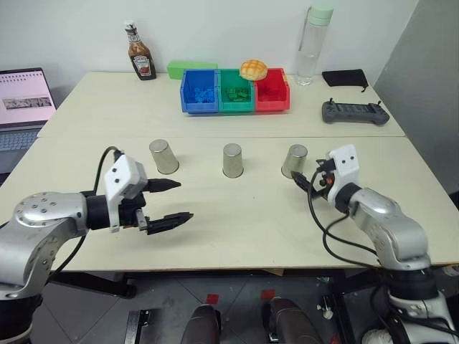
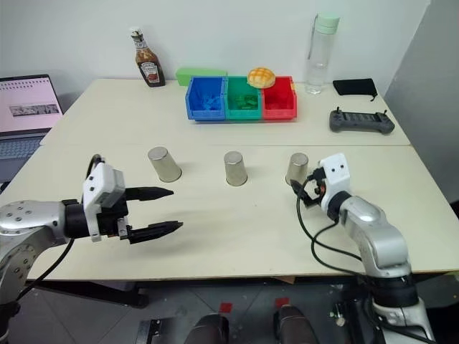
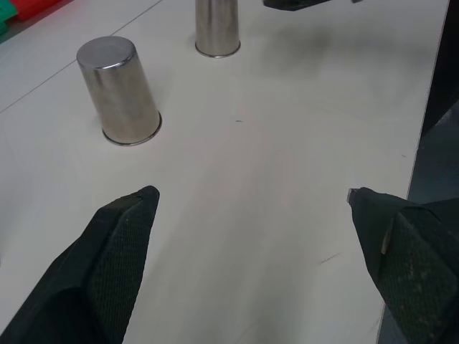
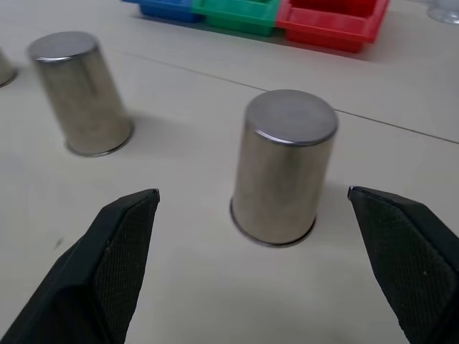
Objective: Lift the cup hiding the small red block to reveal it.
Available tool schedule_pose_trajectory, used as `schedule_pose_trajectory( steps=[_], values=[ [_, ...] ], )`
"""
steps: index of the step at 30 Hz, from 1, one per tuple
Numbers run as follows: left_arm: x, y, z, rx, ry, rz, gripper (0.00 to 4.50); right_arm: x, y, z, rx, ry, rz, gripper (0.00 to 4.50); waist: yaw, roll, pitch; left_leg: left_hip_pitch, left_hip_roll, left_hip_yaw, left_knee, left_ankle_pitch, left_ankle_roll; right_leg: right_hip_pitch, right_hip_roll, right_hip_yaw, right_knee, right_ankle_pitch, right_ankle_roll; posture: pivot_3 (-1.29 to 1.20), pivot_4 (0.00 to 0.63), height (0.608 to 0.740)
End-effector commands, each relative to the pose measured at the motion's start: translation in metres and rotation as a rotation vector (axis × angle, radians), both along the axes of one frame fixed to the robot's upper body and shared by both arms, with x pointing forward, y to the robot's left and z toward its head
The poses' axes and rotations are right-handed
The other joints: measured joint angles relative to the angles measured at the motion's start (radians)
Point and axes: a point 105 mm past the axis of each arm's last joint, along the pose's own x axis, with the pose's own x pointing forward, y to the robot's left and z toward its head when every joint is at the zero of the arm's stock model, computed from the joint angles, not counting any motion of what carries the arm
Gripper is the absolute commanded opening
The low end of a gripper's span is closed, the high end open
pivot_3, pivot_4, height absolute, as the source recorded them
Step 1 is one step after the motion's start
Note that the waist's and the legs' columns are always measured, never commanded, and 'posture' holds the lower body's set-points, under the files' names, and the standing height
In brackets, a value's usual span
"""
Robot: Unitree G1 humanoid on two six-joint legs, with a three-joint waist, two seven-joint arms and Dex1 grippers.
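The pale table (image 1: 215, 229) carries three identical upturned cups in a row, with the middle cup (image 1: 232, 160) as landmark. Behind it stand three joined bins, blue (image 1: 199, 92), green (image 1: 236, 91) and red (image 1: 272, 90), with a yellow bun (image 1: 253, 69) on their back edge. A laptop (image 1: 21, 107) sits far to the robot's left of the middle cup, a clear bottle (image 1: 313, 44) and a black controller (image 1: 354, 112) behind it to the right, a ketchup bottle (image 1: 139, 51) behind it to the left.

The right cup (image 4: 283, 168), plain silver metal, slightly tapered, closed base up, stands rim-down on the table to the right of the middle cup. The right end effector (image 4: 251, 244) is released, its fingers spread to either side of this cup without touching. The left cup (image 1: 163, 156) stands to the left of the middle cup; the left end effector (image 1: 176, 201) hovers in front of it, released and empty.
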Motion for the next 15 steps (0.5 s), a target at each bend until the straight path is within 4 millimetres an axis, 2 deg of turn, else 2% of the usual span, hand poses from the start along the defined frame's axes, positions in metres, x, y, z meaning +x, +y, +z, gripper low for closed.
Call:
schedule_pose_trajectory(
  steps=[1, 7, 15],
  values=[
    [-0.001, -0.011, 0.005, 0.054, -0.049, -0.065, 4.50, 0.019, -0.008, 0.012, 0.029, -0.051, -0.061, 4.48, 0.000, 0.000, 0.000, 0.000, 0.000, 0.000, 0.000, 0.000, 0.000, 0.000, 0.000, 0.000, 0.000, 0.000, 0.000, 0.00, 0.150, 0.740],
    [-0.001, -0.011, 0.002, 0.076, -0.047, -0.070, 4.50, 0.039, -0.005, 0.006, 0.070, -0.024, -0.094, 4.48, -0.002, 0.000, 0.000, 0.000, 0.000, 0.000, -0.001, 0.000, 0.000, 0.000, 0.000, 0.000, 0.000, 0.000, 0.000, 0.00, 0.150, 0.740],
    [0.001, -0.007, 0.002, 0.092, -0.053, -0.048, 4.50, 0.060, 0.011, -0.006, 0.101, -0.002, -0.077, 4.48, -0.010, 0.000, 0.000, 0.000, 0.000, 0.001, 0.000, 0.000, 0.000, -0.001, 0.000, 0.000, 0.000, 0.000, 0.000, 0.00, 0.150, 0.740]
  ],
)
